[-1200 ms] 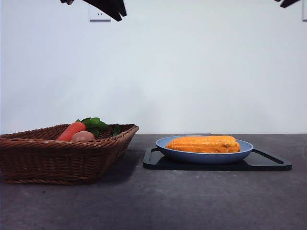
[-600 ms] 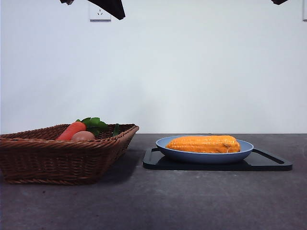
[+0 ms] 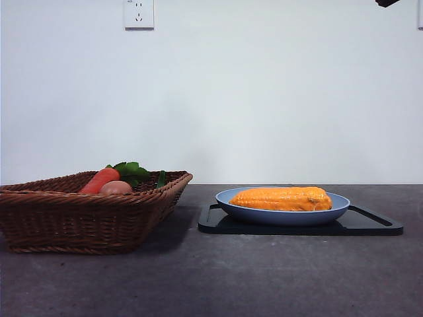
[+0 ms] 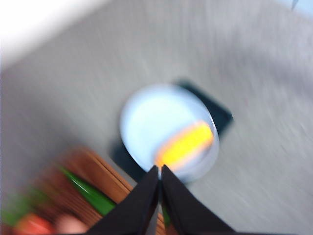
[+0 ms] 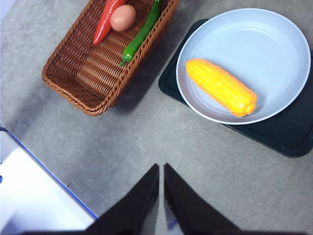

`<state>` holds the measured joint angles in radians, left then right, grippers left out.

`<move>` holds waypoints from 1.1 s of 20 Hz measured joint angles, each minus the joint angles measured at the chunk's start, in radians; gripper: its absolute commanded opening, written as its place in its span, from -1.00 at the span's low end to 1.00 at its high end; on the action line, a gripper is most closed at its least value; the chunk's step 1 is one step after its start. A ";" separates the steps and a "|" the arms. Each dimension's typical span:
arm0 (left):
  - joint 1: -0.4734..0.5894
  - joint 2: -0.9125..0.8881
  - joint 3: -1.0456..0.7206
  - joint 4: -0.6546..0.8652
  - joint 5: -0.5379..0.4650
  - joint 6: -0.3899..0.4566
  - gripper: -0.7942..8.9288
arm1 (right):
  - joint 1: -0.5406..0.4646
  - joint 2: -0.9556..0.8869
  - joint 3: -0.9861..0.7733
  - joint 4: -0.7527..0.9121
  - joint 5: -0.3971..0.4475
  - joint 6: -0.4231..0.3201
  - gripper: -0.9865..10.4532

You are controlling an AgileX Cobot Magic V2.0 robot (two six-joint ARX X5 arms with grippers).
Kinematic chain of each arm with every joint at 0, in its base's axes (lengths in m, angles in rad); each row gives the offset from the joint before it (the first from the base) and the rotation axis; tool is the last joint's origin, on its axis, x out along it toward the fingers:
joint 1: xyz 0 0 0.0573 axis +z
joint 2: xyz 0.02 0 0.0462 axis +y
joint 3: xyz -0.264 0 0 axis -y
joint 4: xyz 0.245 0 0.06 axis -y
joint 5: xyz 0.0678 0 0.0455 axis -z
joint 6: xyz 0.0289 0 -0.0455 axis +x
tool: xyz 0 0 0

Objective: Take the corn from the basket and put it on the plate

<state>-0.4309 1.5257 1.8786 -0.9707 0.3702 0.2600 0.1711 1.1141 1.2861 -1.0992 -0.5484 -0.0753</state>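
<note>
Left gripper [image 4: 160,169] closed, empty | corn [image 5: 221,87] orange-yellow, ribbed, lying on plate [image 5: 274,44]

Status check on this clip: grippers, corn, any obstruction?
Left gripper shut, empty, high above table. Right gripper shut, empty, raised. Corn lying on plate, basket without it. Nothing in the way.

You see the front view evenly lit and sharp, with a soft shadow under the basket [image 3: 92,211] and a thin one beneath the black tray [image 3: 370,224]. Your left wrist view is heavily smeared; the corn [image 4: 186,144] and plate [image 4: 146,117] are only blurred colour patches, with an overexposed white corner. Your right wrist view is crisp and bright, shadows faint.
</note>
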 measured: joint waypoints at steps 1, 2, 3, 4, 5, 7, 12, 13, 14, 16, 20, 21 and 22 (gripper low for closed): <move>0.026 -0.058 -0.001 0.030 0.002 0.023 -0.82 | 0.000 0.000 0.000 0.000 0.000 0.000 -0.82; 0.064 -0.121 -0.015 0.068 0.002 0.037 -0.82 | -0.001 0.000 0.000 0.000 0.000 0.000 -0.82; 0.104 -0.182 -0.043 0.101 0.002 0.043 -0.82 | -0.001 0.000 0.000 0.000 0.000 0.000 -0.82; 0.155 -0.247 -0.095 0.146 0.002 0.042 -0.82 | -0.001 0.000 0.000 0.000 0.000 0.000 -0.82; 0.203 -0.308 -0.159 0.189 0.001 0.040 -0.82 | -0.001 0.000 0.000 0.000 0.000 0.000 -0.82; 0.307 -0.431 -0.320 0.285 0.001 0.026 -0.82 | -0.001 0.000 0.000 0.000 0.000 0.000 -0.82; 0.496 -0.769 -0.786 0.549 0.000 -0.005 -0.82 | -0.001 0.000 0.000 0.000 0.000 0.000 -0.82; 0.515 -0.837 -0.889 0.610 0.000 -0.009 -0.82 | -0.001 0.000 0.000 0.000 0.000 0.000 -0.82; 0.525 -0.890 -0.975 0.659 0.000 -0.012 -0.82 | -0.001 0.000 0.000 0.000 0.000 0.000 -0.82; 0.532 -0.993 -1.146 0.730 0.000 -0.016 -0.82 | -0.001 0.000 0.000 0.000 0.000 0.000 -0.82; 0.541 -1.178 -1.422 0.771 -0.004 -0.042 -0.82 | -0.001 0.000 0.000 0.000 0.000 0.000 -0.82; 0.543 -1.230 -1.485 0.771 -0.010 -0.051 -0.82 | -0.001 0.000 0.000 0.000 0.000 0.000 -0.82; 0.545 -1.268 -1.532 0.773 -0.018 -0.058 -0.82 | -0.001 0.000 0.000 0.000 0.000 0.000 -0.82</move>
<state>0.1139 0.2577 0.3470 -0.1974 0.3519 0.2020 0.1699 1.1141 1.2861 -1.0992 -0.5484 -0.0753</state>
